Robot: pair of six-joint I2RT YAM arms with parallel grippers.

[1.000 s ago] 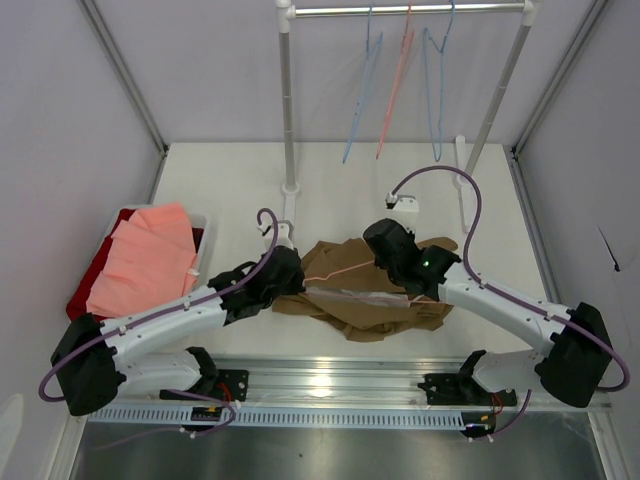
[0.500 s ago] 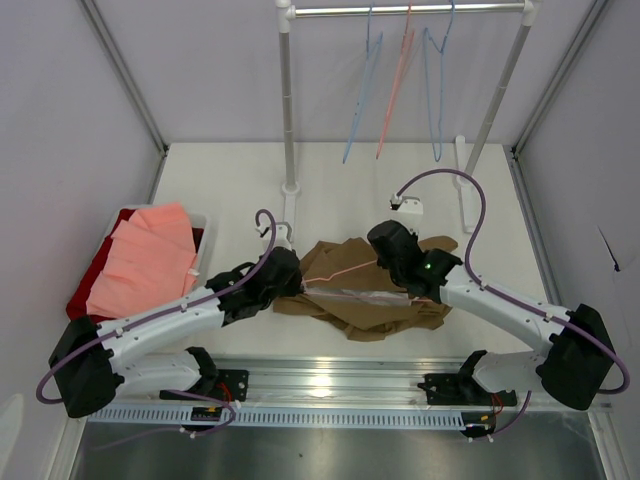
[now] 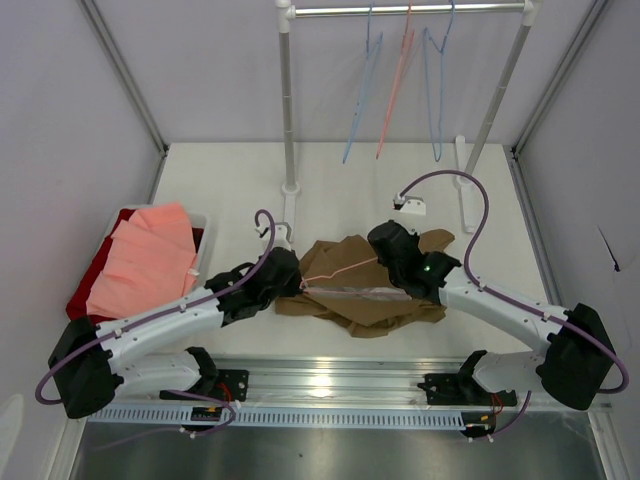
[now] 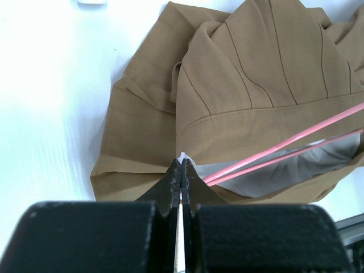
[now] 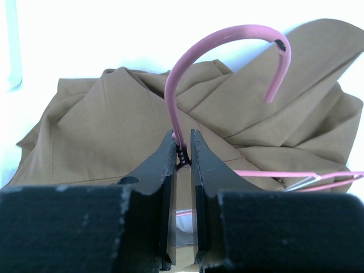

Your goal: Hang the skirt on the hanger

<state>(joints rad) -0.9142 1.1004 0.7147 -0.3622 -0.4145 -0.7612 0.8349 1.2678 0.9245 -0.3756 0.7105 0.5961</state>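
Overhead, the skirt (image 3: 365,305) lies crumpled on the worktop (image 3: 230,190) between the two arms, near the front edge. The hanger (image 3: 340,267) shows as a thin pink line slanting across its upper left part. The left claw (image 3: 300,284) sits at the skirt's left edge, and the right claw (image 3: 386,257) is over its upper middle. A rail (image 3: 410,10) at the back carries other hangers, well apart from all this.

From the left wrist, the claw (image 4: 181,170) is closed to a sliver with a speck of white cloth at its tips, so it seems to pinch the skirt's edge. Just to the right of the tips, two pink bars of the hanger (image 4: 296,141) run out to the right. The upper one passes over a tan fold (image 4: 256,85) and the lower one over the pale lining (image 4: 284,173).

From the right wrist, the claw (image 5: 181,151) clamps the neck of the hanger just below its hook (image 5: 227,35), which arches free above the bunched cloth (image 5: 102,125).

By my reading, the job is partway. One end of the hanger looks tucked into the skirt's opening. The garment, though, is bunched rather than spread along the bars, and its pinched edge is held up off the table with the hanger. Drawing the waist across the rest of the hanger remains.
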